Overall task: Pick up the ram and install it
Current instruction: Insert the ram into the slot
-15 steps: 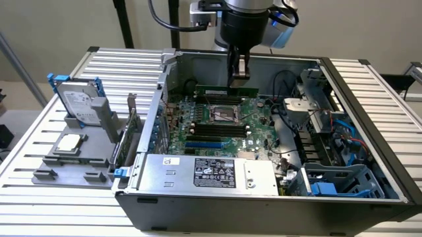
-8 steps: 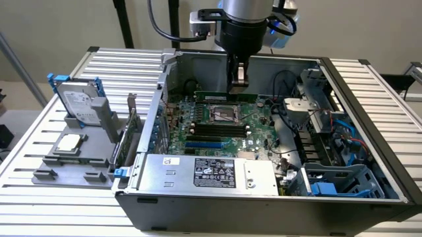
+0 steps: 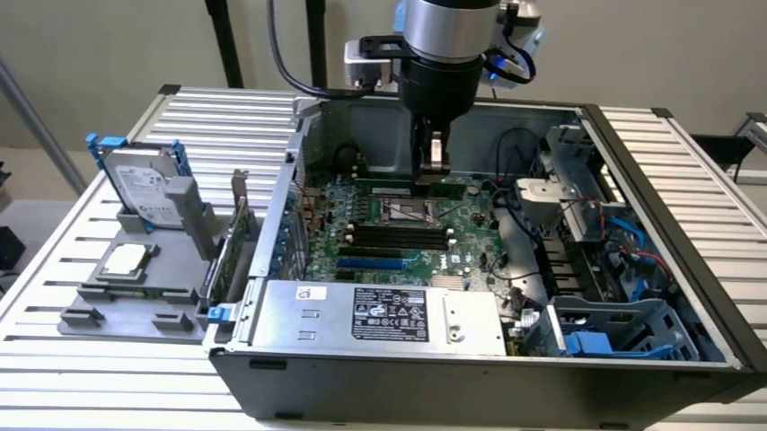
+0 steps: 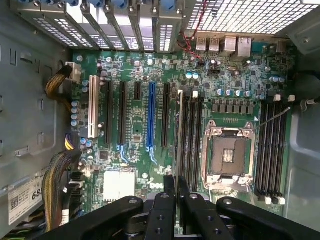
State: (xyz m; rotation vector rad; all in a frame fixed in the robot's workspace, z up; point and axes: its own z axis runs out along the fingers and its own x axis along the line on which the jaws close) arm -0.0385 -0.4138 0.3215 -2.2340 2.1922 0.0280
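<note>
Slatted table bears an open computer case, gripper clenching the ram beside the processor socket.

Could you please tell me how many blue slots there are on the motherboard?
1: a blue slot between black slots. The gripper may hide others.

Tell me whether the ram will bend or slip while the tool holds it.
The ram looks like a thin stiff board, so it probably will not bend. Gripped edge-on by the tool with narrow fingers, it might pivot if pushed off-centre. Probably light, yet fragile.
</note>
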